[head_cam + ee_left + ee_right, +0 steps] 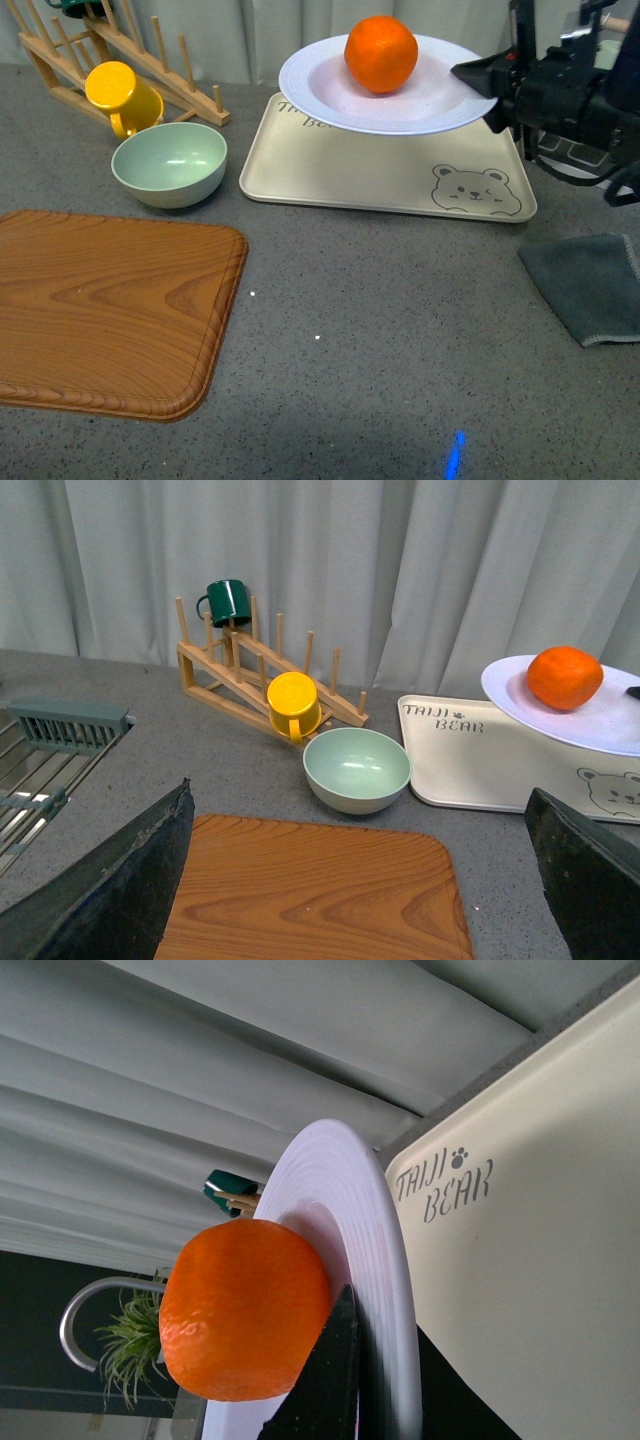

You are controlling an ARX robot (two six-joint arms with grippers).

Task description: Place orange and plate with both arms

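While the orange (381,53) sits in the plate (410,108), the plate itself is not yet set down.
Right claw (488,95) pinches the pale, finely ridged rim; the dimpled round fruit lies just beside its fingers, a smooth beige tray (350,170) below. Left claw (358,792) gapes empty, well apart from both.

The plate (310,90) is big, round and pale purple-white, with fine rings on its wide rim. The 2 black fingers (338,1360) of the right gripper (480,90) pinch its rim, 1 on top and 1 below (the lower one is mostly hidden). The plate sticks out from the fingertips, nearly flat, up in the air. The orange (381,54) is round, bright and a bit bumpy. It sits in the plate's dip, near the top finger's tip.
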